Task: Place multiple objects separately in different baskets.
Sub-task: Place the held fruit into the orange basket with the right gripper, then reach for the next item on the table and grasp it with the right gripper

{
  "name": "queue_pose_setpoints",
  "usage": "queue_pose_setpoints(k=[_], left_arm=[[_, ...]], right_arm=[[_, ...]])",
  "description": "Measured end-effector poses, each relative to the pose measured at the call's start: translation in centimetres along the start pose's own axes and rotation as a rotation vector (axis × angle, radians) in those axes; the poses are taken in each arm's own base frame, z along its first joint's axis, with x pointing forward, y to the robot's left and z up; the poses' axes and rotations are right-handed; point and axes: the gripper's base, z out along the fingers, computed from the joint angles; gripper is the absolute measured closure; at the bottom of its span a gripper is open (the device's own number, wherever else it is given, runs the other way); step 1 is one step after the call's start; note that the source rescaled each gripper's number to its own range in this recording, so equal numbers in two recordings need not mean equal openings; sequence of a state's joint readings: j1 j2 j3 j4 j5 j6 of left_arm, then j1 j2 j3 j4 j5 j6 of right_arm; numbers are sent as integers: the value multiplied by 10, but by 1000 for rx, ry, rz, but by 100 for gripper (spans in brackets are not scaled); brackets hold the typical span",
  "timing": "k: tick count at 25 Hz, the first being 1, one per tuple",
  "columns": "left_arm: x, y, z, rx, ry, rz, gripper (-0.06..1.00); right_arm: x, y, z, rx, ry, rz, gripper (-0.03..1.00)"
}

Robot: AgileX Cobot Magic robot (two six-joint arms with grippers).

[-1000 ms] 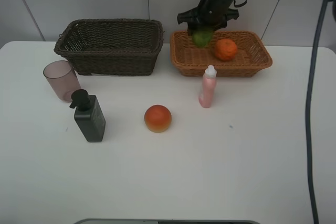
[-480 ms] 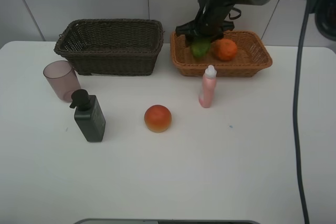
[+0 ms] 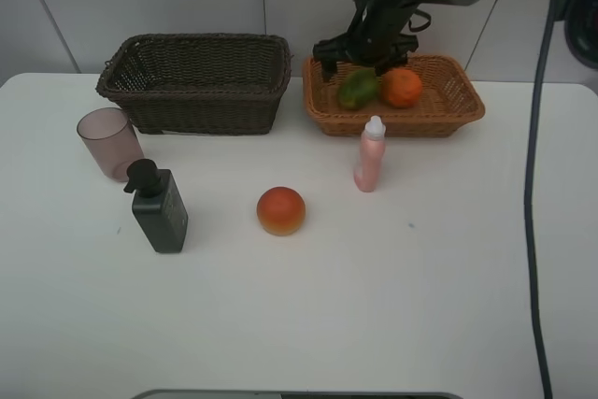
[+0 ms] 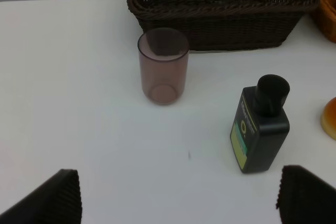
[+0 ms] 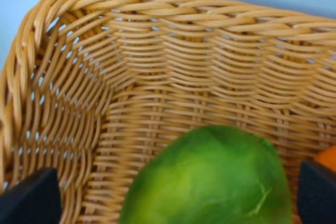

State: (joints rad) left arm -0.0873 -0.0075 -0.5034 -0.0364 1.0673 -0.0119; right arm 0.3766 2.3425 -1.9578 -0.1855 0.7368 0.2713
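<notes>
My right gripper [image 3: 363, 53] hangs with jaws wide apart, holding nothing, just above the green oval fruit [image 3: 356, 90]. The fruit lies in the light tan wicker basket [image 3: 448, 115], beside the orange [image 3: 403, 88]. My left gripper [image 4: 178, 198] is wide apart too and empty.

Right wrist view: green fruit [image 5: 210, 177] cut off by the frame, orange [image 5: 328, 158] just a sliver, tan basket [image 5: 157, 77] weave sharp. Left wrist view: red-yellow fruit [image 4: 331, 119] clipped to a sliver, dark basket [image 4: 220, 19] far rim out of frame, pump bottle [image 4: 260, 129] label unreadable.

Bright, even overhead light. Shadows beside the pump bottle [image 3: 161, 212] are faint and soft. The right wrist view is clear around the green fruit [image 5: 210, 177].
</notes>
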Motion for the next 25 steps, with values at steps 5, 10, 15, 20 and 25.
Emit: queue_pose_setpoints(k=[5,10,15,20,25], left_arm=[[0,0,0,0,0,0,-2],[0,0,0,0,0,0,-2],[0,0,0,0,0,0,-2],[0,0,0,0,0,0,-2],[0,0,0,0,0,0,-2]], right_arm=[[-8,-3,-35,12,12,7,6],[-11,2,-76,21,49,3,6],[4,11,-109,13,74,2,6],[30,11,-129,12,129,58,6],[53,10,-143,-3,177,89,6]])
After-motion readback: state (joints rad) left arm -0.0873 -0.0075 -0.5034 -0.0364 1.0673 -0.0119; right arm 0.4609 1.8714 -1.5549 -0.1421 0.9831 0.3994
